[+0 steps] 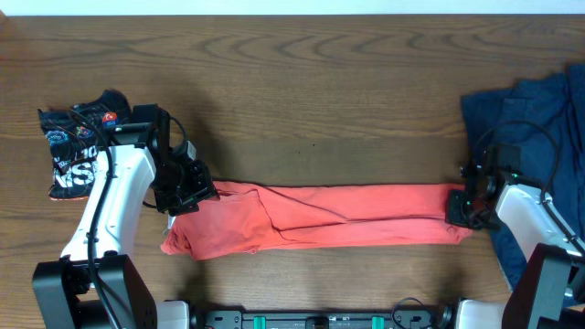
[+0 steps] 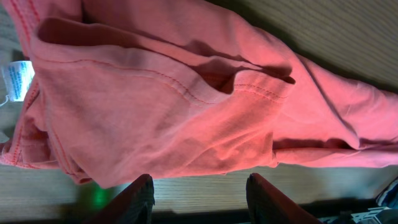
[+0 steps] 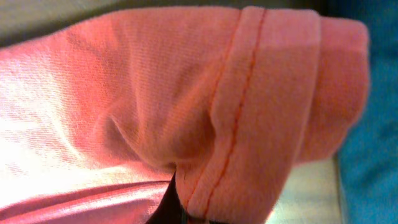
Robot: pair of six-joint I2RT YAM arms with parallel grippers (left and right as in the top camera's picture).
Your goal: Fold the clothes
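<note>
The coral-red T-shirt (image 1: 320, 219) lies folded into a long band across the table's front, plain side up. My left gripper (image 1: 187, 187) is at its left end; in the left wrist view its fingers (image 2: 200, 199) are open and empty over bare wood just beside the cloth (image 2: 155, 106). My right gripper (image 1: 464, 208) is at the shirt's right end, shut on the hemmed edge (image 3: 249, 124), which fills the right wrist view.
A black printed shirt (image 1: 78, 146) lies bundled at the far left. A navy-blue garment (image 1: 530, 119) is heaped at the right edge, partly under the right arm, and shows in the right wrist view (image 3: 373, 155). A white tag (image 2: 15, 81) shows at the shirt's left end.
</note>
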